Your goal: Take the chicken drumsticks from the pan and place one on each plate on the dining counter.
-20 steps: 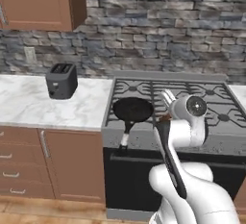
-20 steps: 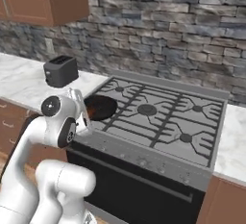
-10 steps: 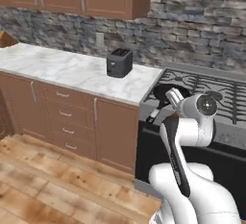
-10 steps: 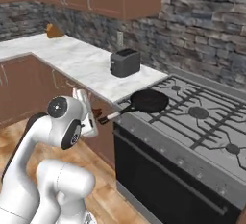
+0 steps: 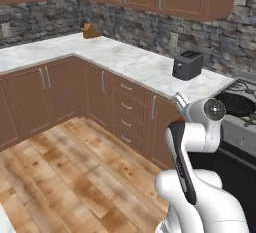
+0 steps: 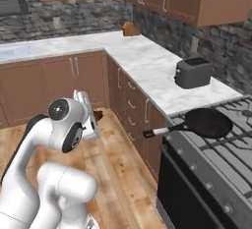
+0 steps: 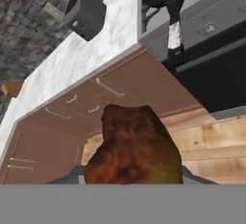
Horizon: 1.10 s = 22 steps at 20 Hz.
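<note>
Drumstick [image 7: 133,146] in transit, gripped, low centre of the hand view.

Jaws clamp on the drumstick; in the right base view the gripper [image 6: 96,117] sits at centre left with a brown bit at its tip, well apart from the pan [image 6: 206,123] at right on the stove [image 6: 224,149]. No plate or dining counter in frame. Judgement: hold the squeeze steady, carry level, avoid jolts while the base drives; release only once a plate is right below.
</note>
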Tool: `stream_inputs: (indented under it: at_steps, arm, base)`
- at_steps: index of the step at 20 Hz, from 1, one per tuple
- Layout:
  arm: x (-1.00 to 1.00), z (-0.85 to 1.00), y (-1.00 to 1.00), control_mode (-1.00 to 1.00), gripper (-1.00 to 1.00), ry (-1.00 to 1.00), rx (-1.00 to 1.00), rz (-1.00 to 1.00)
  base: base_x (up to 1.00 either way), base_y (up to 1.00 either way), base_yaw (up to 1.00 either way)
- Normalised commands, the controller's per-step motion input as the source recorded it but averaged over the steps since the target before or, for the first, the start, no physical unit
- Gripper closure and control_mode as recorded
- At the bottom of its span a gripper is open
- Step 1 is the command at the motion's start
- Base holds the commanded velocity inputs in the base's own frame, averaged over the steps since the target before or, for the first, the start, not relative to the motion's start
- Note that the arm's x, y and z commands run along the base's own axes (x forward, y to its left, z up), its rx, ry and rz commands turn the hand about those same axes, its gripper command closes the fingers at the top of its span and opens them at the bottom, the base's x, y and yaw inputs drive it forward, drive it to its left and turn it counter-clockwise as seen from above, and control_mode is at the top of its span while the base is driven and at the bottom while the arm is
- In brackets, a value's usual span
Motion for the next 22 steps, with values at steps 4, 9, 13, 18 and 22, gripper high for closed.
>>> stream_inputs:
  at_steps: [4, 9, 13, 18, 22]
  arm:
    - [0.0, 0.0, 0.0, 1.0, 1.0, 0.0, 0.0, 0.0]
    - [0.0, 0.0, 0.0, 1.0, 1.0, 0.0, 0.0, 0.0]
    - [0.0, 0.0, 0.0, 1.0, 1.0, 0.0, 0.0, 0.0]
    - [0.0, 0.0, 0.0, 1.0, 1.0, 0.0, 0.0, 0.0]
    - [0.0, 0.0, 0.0, 1.0, 1.0, 0.0, 0.0, 0.0]
  base:
    - [0.18, 0.66, 0.31]
    - [0.92, 0.97, 0.13]
    - [1.0, 1.0, 0.2]
    - [1.0, 0.6, 0.41]
    - [0.87, 0.0, 0.64]
